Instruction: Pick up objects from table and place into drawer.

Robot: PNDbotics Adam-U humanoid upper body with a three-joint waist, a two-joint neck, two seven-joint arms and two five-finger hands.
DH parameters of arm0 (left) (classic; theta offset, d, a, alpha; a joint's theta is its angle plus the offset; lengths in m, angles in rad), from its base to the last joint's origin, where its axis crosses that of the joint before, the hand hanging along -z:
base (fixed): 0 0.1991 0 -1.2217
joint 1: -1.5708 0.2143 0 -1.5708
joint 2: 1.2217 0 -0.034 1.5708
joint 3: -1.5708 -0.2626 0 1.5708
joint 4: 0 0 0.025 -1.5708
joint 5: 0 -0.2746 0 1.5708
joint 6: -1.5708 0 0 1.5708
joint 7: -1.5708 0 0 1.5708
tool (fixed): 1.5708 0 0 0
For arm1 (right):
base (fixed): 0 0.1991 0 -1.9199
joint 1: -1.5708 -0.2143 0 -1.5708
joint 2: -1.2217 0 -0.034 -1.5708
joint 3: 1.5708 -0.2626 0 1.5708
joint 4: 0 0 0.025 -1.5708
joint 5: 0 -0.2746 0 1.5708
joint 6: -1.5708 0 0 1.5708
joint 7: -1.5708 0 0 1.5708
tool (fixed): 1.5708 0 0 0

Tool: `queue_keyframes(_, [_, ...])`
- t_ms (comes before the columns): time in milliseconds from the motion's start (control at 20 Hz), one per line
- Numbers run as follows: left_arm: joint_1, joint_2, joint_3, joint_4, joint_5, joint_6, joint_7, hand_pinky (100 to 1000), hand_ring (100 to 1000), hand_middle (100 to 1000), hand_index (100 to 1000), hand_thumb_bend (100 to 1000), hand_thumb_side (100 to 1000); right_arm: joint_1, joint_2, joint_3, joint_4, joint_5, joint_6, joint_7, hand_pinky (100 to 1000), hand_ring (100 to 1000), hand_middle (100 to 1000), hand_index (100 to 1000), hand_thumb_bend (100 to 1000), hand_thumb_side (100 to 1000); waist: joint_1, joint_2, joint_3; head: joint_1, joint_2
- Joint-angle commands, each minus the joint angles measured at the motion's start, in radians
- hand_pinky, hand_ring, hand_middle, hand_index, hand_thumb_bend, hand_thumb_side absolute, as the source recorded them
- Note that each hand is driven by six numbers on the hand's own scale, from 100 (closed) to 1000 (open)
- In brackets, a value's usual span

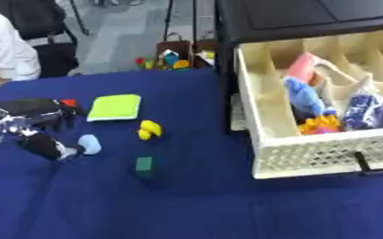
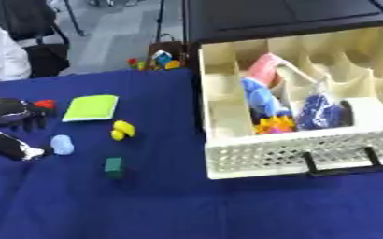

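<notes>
- Left robot hand (image 1: pixel 39 133): enters from the worktop's left edge, fingers pointing down and partly curled with the thumb spread; nothing is held. One dark fingertip lies just beside the pale blue object (image 1: pixel 89 144), at its left side; whether it touches cannot be told.
- Right robot hand: not visible in either view.
- Step in hand (judged): the reach for a pick-up, with the pale blue object the likely target. The next move calls for closing fingers and thumb around it, lifting, then carrying it rightward.
- Other loose items, relative to the pale blue object: yellow object (image 1: pixel 149 130) near, to its right; green block (image 1: pixel 144 164) right and nearer the camera; lime-green flat pad (image 1: pixel 116 107) beyond.
- Drawer (image 1: pixel 264 116): well apart to the right, pulled open, already holding several items.
- Worktop (image 1: pixel 187 205): blue cloth.
</notes>
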Motion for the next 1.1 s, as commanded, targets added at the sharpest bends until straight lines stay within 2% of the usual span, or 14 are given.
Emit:
queue_keyframes(50, [-0.024, 0.017, 0.002, 0.012, -0.014, -0.005, -0.016, 584, 641, 681, 966, 498, 541, -0.014, -0.017, 0.002, -0.010, -0.010, -0.018, -0.008, 645, 682, 647, 792, 100, 1000, -0.001, -0.015, -0.002, 0.006, -0.013])
queue_keyframes(150, [-0.033, 0.009, 0.000, 0.027, -0.021, -0.008, -0.020, 580, 638, 675, 947, 526, 547, -0.014, -0.017, 0.002, -0.010, -0.010, -0.018, -0.009, 645, 682, 647, 791, 100, 1000, 0.000, -0.015, -0.005, 0.009, -0.014])
queue_keyframes(350, [-0.054, -0.012, 0.000, 0.077, -0.047, -0.010, -0.018, 577, 634, 671, 905, 513, 554, -0.015, -0.017, 0.002, -0.010, -0.011, -0.019, -0.010, 646, 682, 647, 791, 100, 1000, 0.003, -0.012, -0.012, 0.015, -0.017])
queue_keyframes(700, [-0.068, -0.035, 0.004, 0.138, -0.068, -0.014, -0.005, 556, 616, 638, 865, 419, 593, -0.015, -0.019, 0.002, -0.010, -0.011, -0.019, -0.013, 648, 683, 645, 792, 100, 1000, 0.007, -0.001, -0.014, 0.020, -0.022])
queue_keyframes(950, [-0.068, -0.036, 0.004, 0.149, -0.071, -0.016, -0.014, 559, 618, 639, 871, 404, 576, -0.015, -0.020, 0.001, -0.010, -0.011, -0.018, -0.015, 649, 684, 644, 792, 100, 1000, 0.008, 0.006, -0.014, 0.022, -0.021])
queue_keyframes(1100, [-0.067, -0.039, 0.006, 0.154, -0.073, -0.017, -0.019, 550, 612, 635, 865, 363, 571, -0.016, -0.019, 0.001, -0.010, -0.012, -0.017, -0.018, 649, 684, 644, 792, 100, 1000, 0.008, 0.008, -0.015, 0.024, -0.022])
